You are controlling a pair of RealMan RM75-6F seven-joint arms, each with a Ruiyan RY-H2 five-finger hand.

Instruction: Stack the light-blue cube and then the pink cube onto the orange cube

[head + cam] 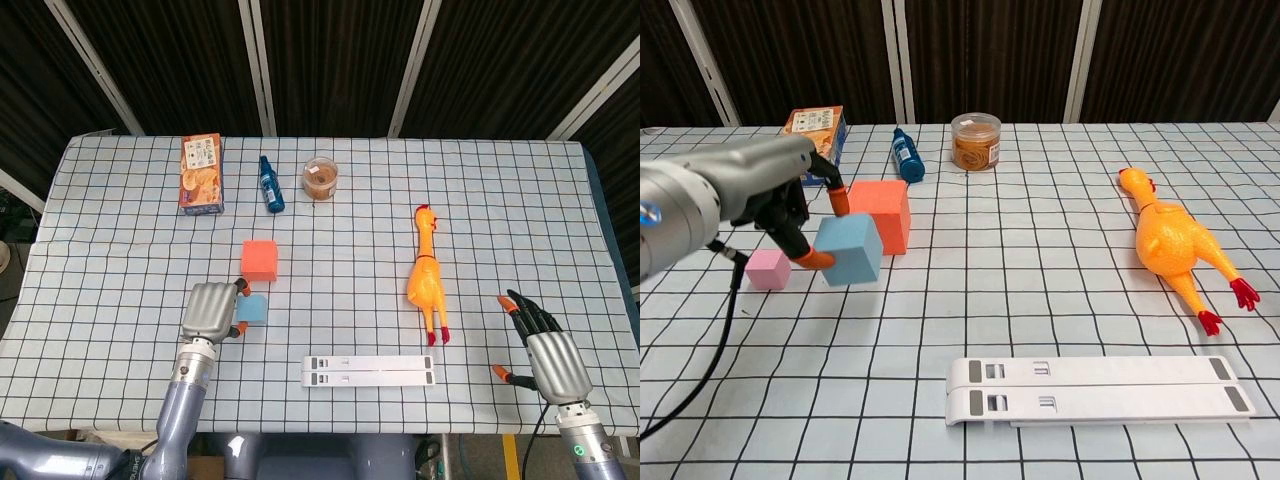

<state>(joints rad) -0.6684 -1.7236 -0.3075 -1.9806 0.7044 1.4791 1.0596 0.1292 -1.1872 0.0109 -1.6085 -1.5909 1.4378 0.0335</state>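
Observation:
My left hand (pixel 211 311) (pixel 760 195) grips the light-blue cube (pixel 850 249) (pixel 252 309) and holds it tilted, lifted off the table just in front of the orange cube (pixel 880 214) (pixel 259 259). The pink cube (pixel 768 269) rests on the table left of the lifted cube in the chest view; the head view hides it behind my left hand. My right hand (pixel 546 352) hovers open near the table's front right corner, fingers spread, holding nothing.
A yellow rubber chicken (pixel 426 277) lies right of centre. A white folded stand (pixel 369 370) sits near the front edge. Along the back are a snack box (pixel 201 173), a blue bottle (pixel 270 184) and a clear jar (pixel 320 178).

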